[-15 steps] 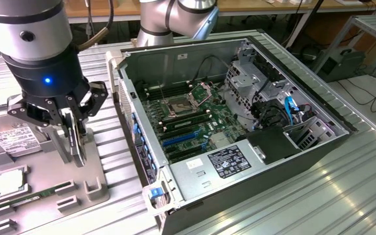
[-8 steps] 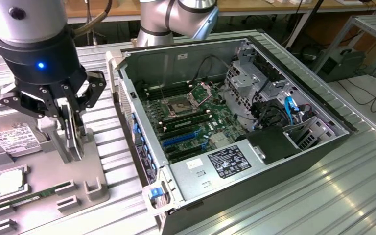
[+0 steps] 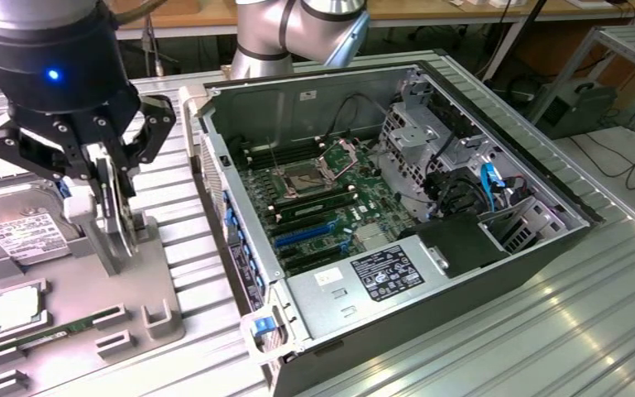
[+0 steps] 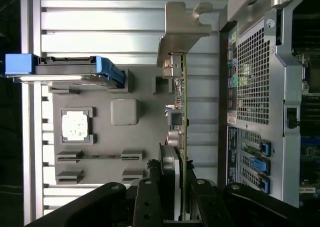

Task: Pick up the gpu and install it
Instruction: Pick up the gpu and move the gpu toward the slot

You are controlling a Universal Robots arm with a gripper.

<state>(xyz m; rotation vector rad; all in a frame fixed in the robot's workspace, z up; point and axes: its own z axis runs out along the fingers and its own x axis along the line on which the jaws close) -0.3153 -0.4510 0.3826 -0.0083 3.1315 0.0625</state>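
One thin, stiff, light board, the gpu (image 3: 116, 236) probably tolerates no flexing or pressure on its components, so its bare edges and silver bracket look like the safe holds. It stands on edge at the left of the exterior view, over the grey fixture tray (image 3: 161, 279), with the pincer (image 3: 105, 169) clamped on its upper edge. The computer case (image 3: 406, 190) lies open at centre frame.
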